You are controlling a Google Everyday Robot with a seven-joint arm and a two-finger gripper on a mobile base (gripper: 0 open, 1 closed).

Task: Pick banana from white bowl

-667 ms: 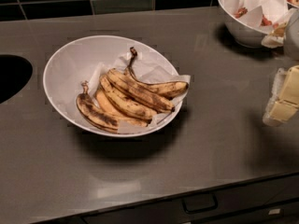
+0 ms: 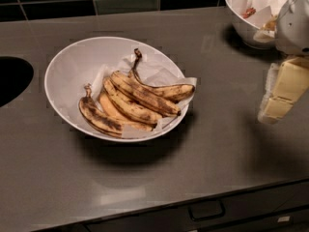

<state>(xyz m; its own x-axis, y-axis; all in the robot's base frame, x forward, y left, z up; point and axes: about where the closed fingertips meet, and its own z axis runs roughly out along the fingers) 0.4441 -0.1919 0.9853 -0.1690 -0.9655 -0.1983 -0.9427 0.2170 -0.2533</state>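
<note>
long brown-streaked yellow banana (image 2: 145, 96) in wide glossy white bowl (image 2: 65, 74), centre-left of dark bench (image 2: 145, 187), cream gripper (image 2: 277, 100) near right edge, open

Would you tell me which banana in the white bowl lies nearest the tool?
The rearmost banana, with the long upturned stem; its tip reaches farthest right, toward the tool at the right edge.
</note>
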